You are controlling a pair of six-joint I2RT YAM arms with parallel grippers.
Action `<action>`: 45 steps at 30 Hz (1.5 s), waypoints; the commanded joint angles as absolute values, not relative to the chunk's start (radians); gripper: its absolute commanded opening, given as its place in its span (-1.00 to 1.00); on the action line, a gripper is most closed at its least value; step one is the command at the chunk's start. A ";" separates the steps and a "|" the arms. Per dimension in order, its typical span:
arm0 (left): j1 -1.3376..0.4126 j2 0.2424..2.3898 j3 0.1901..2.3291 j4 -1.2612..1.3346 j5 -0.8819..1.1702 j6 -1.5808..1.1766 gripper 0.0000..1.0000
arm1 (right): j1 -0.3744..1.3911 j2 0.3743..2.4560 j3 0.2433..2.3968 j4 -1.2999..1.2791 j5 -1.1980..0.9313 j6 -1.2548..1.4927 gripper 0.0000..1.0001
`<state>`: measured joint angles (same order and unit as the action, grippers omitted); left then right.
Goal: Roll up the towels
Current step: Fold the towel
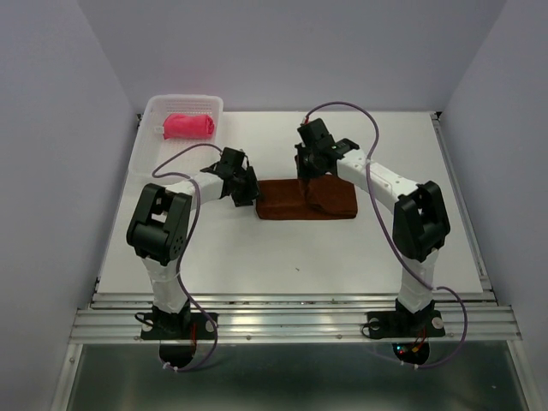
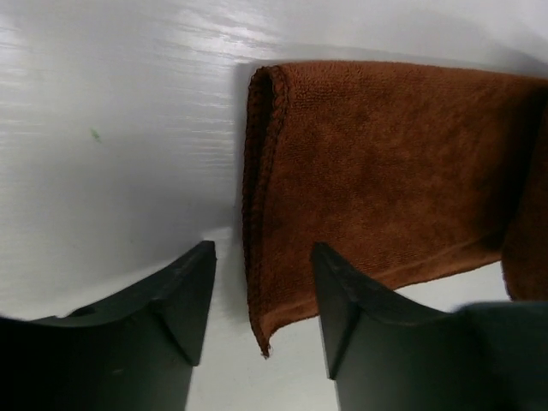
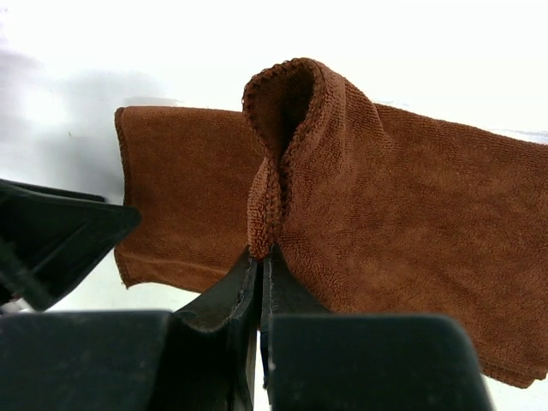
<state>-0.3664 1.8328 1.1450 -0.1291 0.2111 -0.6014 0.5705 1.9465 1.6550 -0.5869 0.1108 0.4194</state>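
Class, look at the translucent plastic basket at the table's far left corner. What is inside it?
A rolled pink-red towel lies at the far end of the basket. No other thing shows inside. The patch of basket floor under the towel is covered, so that cannot be checked.

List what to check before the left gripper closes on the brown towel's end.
1. Right gripper shut on a pinched-up fold of the brown towel: ok.
2. Left gripper jaws apart, the towel's end hem between them in the wrist view: ok.
3. Left fingers touching the cloth: cannot tell.
4. That towel rolled: not ok, mostly flat on the table.
5. Pink towel rolled, in the basket: ok.
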 commanded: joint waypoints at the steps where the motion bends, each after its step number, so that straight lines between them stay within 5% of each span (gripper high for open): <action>1: -0.373 1.879 1.190 -0.081 0.267 -0.580 0.02 | 0.577 1.888 1.675 -0.566 0.115 0.419 -0.99; 9: -0.377 1.940 1.197 -0.080 0.271 -0.580 -0.82 | 0.598 1.875 1.686 -0.546 0.051 0.419 -0.99; 12: -0.380 1.948 1.190 -0.077 0.278 -0.583 -0.91 | 0.607 1.879 1.701 -0.535 0.038 0.420 -0.99; 39: -0.380 1.876 1.187 -0.150 0.167 -0.618 -0.86 | 0.686 2.137 1.882 -0.540 -0.061 0.460 -0.93; 42: -0.380 1.862 1.203 -0.182 0.129 -0.627 -0.71 | 0.686 2.175 1.907 -0.545 -0.090 0.459 -0.89; 45: -0.376 1.836 1.210 -0.218 0.104 -0.635 -0.45 | 0.695 2.195 1.922 -0.545 -0.127 0.453 -0.61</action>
